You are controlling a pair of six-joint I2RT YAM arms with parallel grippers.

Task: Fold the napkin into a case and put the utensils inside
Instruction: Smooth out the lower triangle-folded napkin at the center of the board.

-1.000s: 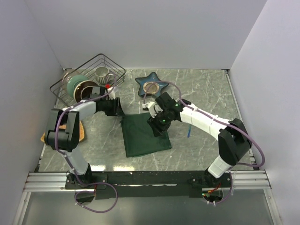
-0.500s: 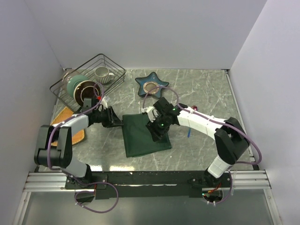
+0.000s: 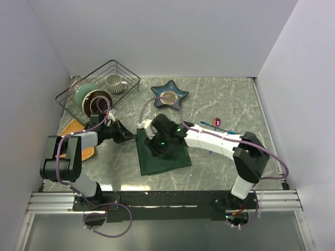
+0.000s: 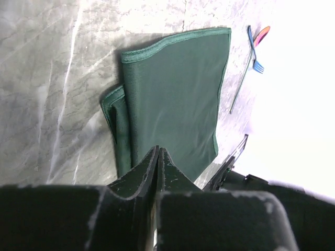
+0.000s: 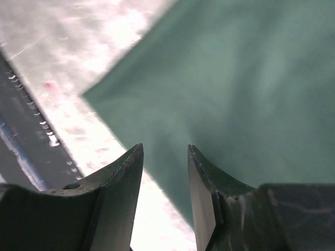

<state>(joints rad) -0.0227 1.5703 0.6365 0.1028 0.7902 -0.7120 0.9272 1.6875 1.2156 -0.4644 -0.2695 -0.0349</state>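
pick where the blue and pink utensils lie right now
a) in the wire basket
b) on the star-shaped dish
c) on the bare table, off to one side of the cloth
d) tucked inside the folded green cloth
c: in the left wrist view, the blue utensil and pink utensil lie on the table, beyond one edge of the napkin and clear of it.

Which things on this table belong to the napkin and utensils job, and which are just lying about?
Job: napkin, blue utensil, pink utensil.
Lying about: wire basket, mug, bowls, star dish, orange mat.
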